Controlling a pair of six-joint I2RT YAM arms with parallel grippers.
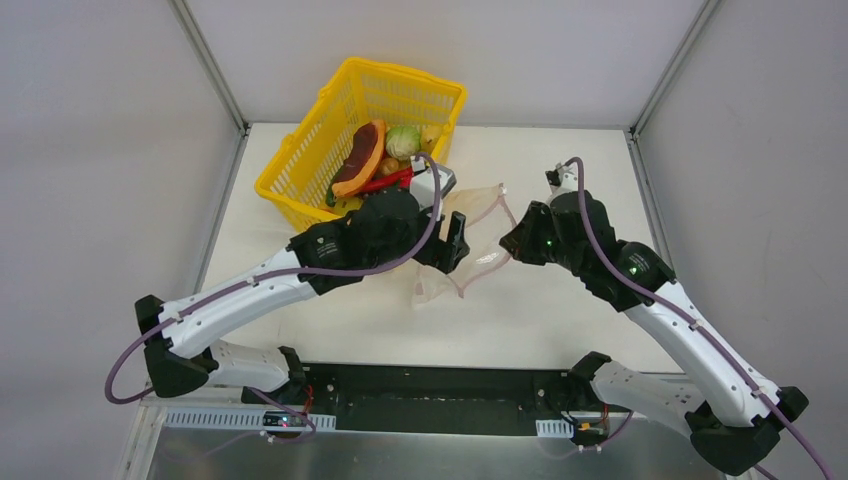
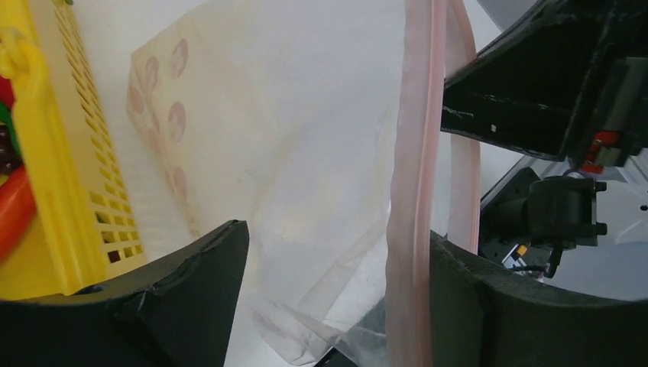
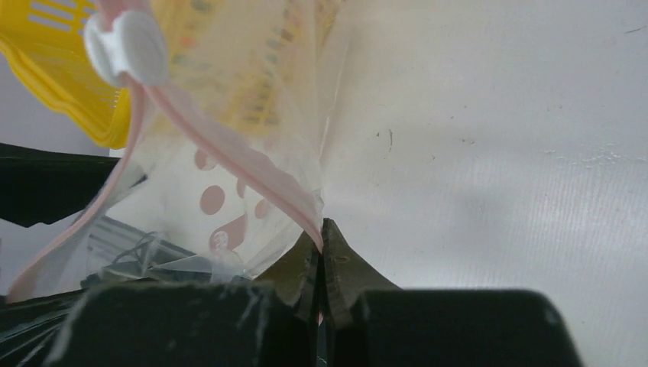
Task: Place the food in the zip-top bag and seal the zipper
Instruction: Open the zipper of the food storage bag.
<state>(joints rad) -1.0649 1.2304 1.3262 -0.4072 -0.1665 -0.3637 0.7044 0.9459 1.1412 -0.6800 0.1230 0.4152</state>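
On the top camera, none of the food had reached the bag: the melon slice [image 1: 360, 160], the cabbage [image 1: 403, 141] and the rest lay in the yellow basket [image 1: 300, 180]. The zip-top bag [image 1: 478, 250] sagged between the 2 arms, just beside the basket, over the counter [image 1: 560, 300].

On the left wrist camera, the left jaws stood wide apart and gripped nothing. The bag's dotted film [image 2: 290, 138] and the zipper [image 2: 416, 153] ran between them, the pink strip lying close against 1 finger [image 2: 489, 313].

On the right wrist camera, the right jaws were pressed together on the bag's mouth edge, pinching the zipper's strip [image 3: 229, 164]. The white slider [image 3: 130, 46] sat at its far end.

I judged the mouth was held open, with every piece left to load and the sealing to follow.
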